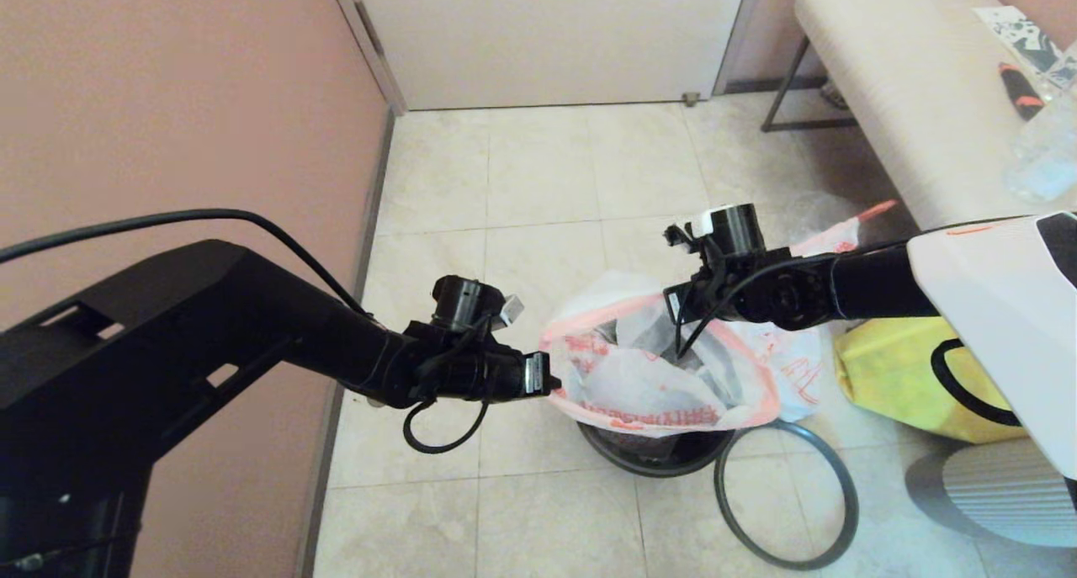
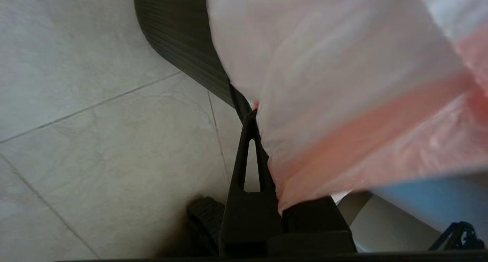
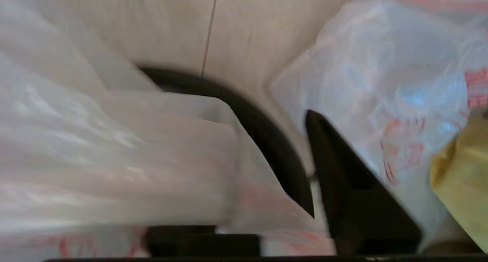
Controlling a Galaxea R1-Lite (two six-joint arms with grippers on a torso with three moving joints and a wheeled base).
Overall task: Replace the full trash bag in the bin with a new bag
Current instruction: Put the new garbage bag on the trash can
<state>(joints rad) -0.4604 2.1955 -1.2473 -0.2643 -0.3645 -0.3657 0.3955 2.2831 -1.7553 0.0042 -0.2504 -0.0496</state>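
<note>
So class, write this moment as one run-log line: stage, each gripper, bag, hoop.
stage: lining bin | left gripper: shut on new bag rim | right gripper: open at bag mouth | hoop: on floor beside bin

head overhead, wrists close on bag

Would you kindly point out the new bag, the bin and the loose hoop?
new bag (image 1: 627, 376), head view, on its white inner plastic.
bin (image 1: 652, 458), head view, on its black front wall.
hoop (image 1: 846, 498), head view, on its right arc on the floor.

Yellow tote bag on tiled floor, cushioned bench behind.
</note>
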